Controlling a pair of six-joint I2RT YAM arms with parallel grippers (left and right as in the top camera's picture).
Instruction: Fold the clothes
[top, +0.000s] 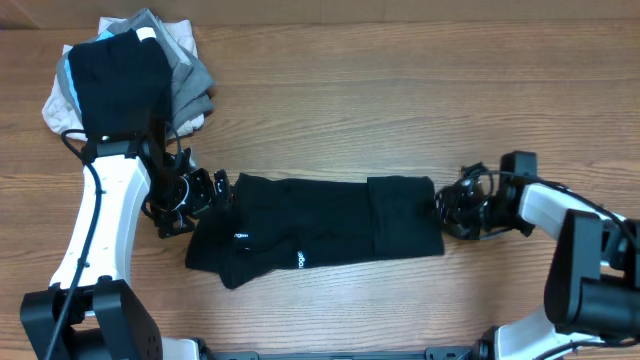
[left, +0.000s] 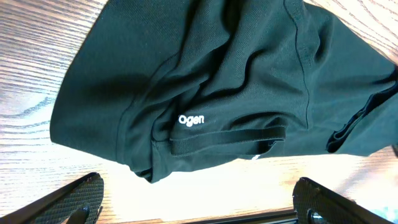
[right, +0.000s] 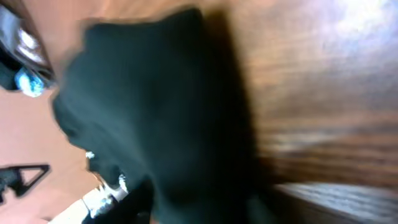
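Observation:
The clothes (top: 320, 230), a black shirt, lie in a long strip across the table's middle, with small white lettering (left: 191, 121) on them. My left gripper (top: 212, 188) sits at the shirt's left end, open. In the left wrist view its fingers (left: 81, 196) stand wide apart over bare wood, just short of the fabric (left: 236, 74). My right gripper (top: 440, 210) is at the shirt's right edge. The right wrist view is blurred, and black fabric (right: 155, 124) fills the space at the jaws. Whether they press on it is unclear.
A stacked pile of black, grey and light garments (top: 130, 70) lies at the far left corner, behind my left arm (top: 105, 220). Bare wooden table (top: 420, 90) surrounds the shirt.

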